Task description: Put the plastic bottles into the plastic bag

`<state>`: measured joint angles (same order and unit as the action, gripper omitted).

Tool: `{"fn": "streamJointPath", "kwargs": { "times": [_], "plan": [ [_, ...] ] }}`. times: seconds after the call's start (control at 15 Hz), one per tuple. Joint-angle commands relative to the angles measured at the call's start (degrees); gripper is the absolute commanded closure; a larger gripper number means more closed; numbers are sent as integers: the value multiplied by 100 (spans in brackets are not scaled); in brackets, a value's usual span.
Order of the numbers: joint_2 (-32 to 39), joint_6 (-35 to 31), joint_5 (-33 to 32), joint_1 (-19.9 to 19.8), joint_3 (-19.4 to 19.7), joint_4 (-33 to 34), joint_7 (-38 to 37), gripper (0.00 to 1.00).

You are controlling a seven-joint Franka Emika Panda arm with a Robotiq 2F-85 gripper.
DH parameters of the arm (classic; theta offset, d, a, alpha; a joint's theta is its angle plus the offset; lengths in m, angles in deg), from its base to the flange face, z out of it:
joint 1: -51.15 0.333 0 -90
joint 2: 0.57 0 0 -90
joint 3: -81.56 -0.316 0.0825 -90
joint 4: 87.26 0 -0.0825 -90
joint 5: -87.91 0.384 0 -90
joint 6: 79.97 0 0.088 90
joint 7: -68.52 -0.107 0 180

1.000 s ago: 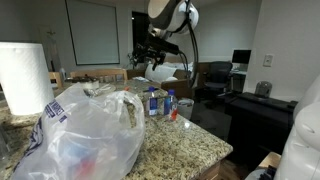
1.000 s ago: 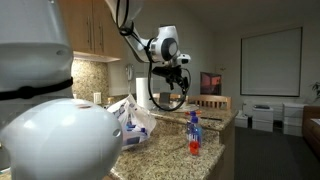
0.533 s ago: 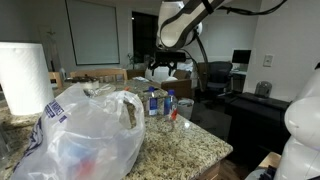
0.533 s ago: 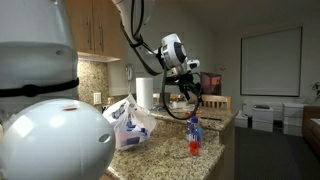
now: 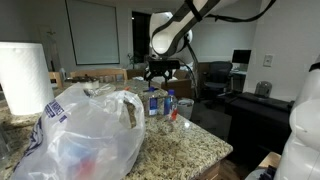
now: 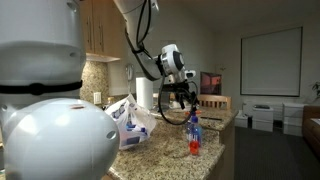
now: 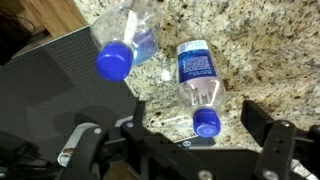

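We hung our gripper (image 7: 175,128) wide open above the plastic bottles (image 5: 157,101); the nearer bottle (image 7: 197,78) stood upright on the bench (image 7: 275,50), its cap (image 7: 206,122) pointing up between the jaws.

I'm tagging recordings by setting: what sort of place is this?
Probably a kitchen corner opening onto an office-like room: a granite counter with a paper towel roll, wooden wall cabinets, and a desk monitor behind.
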<state>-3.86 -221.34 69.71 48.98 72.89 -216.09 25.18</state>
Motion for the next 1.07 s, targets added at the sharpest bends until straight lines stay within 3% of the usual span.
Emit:
{"fn": "streamJointPath", "kwargs": {
  "times": [0.0, 0.07, 0.13, 0.6, 0.87, 1.0],
  "plan": [
    [303, 111, 9, 192, 166, 308, -18, 10],
    [355, 112, 20, 231, 201, 362, -8, 16],
    [409, 127, 31, 264, 236, 426, 2, 31],
    [615, 171, 73, 451, 413, 679, 45, 75],
    [662, 282, 167, 511, 453, 734, 95, 83],
    [674, 349, 203, 528, 457, 762, 107, 81]
  ]
}}
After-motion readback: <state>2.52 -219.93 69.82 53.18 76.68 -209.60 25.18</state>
